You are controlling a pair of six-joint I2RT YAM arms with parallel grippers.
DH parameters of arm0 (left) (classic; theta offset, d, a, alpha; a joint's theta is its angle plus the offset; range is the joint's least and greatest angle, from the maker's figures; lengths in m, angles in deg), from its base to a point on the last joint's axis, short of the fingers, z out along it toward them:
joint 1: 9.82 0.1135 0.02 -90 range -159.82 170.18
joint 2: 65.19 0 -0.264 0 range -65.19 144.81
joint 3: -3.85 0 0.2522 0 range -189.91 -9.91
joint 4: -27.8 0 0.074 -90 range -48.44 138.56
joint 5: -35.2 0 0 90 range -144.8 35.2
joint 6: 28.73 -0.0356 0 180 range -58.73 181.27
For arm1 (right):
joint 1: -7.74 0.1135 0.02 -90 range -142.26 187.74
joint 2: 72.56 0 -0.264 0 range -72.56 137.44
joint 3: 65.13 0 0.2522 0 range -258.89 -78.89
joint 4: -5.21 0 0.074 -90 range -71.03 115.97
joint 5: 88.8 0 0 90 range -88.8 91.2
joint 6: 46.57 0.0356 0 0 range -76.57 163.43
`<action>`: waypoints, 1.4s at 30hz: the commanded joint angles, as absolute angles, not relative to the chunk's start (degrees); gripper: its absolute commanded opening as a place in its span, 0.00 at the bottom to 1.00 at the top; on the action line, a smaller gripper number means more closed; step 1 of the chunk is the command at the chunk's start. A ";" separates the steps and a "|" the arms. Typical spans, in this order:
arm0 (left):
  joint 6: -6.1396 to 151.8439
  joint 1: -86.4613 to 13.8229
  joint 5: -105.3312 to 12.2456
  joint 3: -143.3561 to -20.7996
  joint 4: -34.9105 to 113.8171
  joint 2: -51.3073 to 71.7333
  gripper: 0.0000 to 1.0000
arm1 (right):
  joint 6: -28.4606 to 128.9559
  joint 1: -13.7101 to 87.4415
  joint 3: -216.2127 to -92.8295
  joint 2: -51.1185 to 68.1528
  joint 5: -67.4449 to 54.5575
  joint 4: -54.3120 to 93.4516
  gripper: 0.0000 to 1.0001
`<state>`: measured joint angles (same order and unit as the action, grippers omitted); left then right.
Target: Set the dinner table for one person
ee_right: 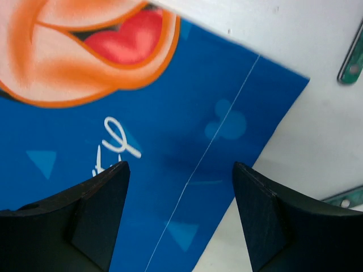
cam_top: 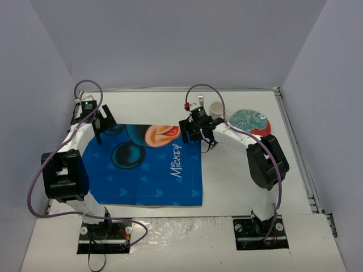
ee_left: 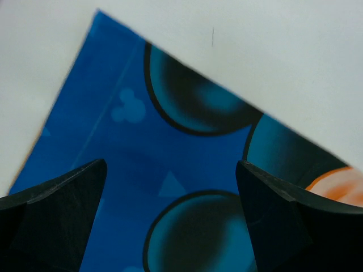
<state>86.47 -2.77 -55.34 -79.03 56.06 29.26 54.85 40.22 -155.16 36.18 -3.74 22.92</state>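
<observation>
The white dinner table [cam_top: 238, 181] carries a blue Mickey Mouse placemat [cam_top: 147, 170], lying flat left of centre. My left gripper [cam_top: 102, 122] hovers open over the mat's far left corner. In the left wrist view the mat [ee_left: 130, 141] fills the gap between the gripper's [ee_left: 171, 164] wide jaws, with bare table [ee_left: 283, 56] beyond. My right gripper [cam_top: 193, 130] is open over the mat's far right corner. In the right wrist view this gripper [ee_right: 181, 165] straddles the mat's right edge [ee_right: 227, 170]. Neither gripper holds anything.
A colourful plate [cam_top: 249, 120] with a red rim lies at the back right. A white cup [cam_top: 216, 109] stands just left of it, behind the right gripper. Two greenish utensil handles [ee_right: 351, 62] [ee_right: 346, 198] show at the right edge of the right wrist view. Grey walls enclose the table.
</observation>
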 commanded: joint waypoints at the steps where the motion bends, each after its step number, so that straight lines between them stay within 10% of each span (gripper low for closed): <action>1: 89.32 -9.30 -56.54 -75.83 60.38 24.99 0.95 | 62.51 42.13 -148.86 27.25 0.06 23.19 0.69; 24: 93.81 -17.06 -52.47 -70.33 59.47 36.31 0.94 | 84.10 51.63 -129.11 19.83 6.73 24.78 0.68; 35: 98.93 -10.28 -48.49 -72.24 56.57 40.94 0.92 | 80.24 53.04 -135.99 27.82 6.51 23.87 0.08; 42: 98.80 -6.04 -49.18 -74.09 57.51 40.06 0.91 | 75.78 51.77 -145.44 27.00 9.98 32.45 0.00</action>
<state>97.93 -8.44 -48.86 -74.62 58.32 37.42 78.88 52.55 -139.01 28.60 5.51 26.80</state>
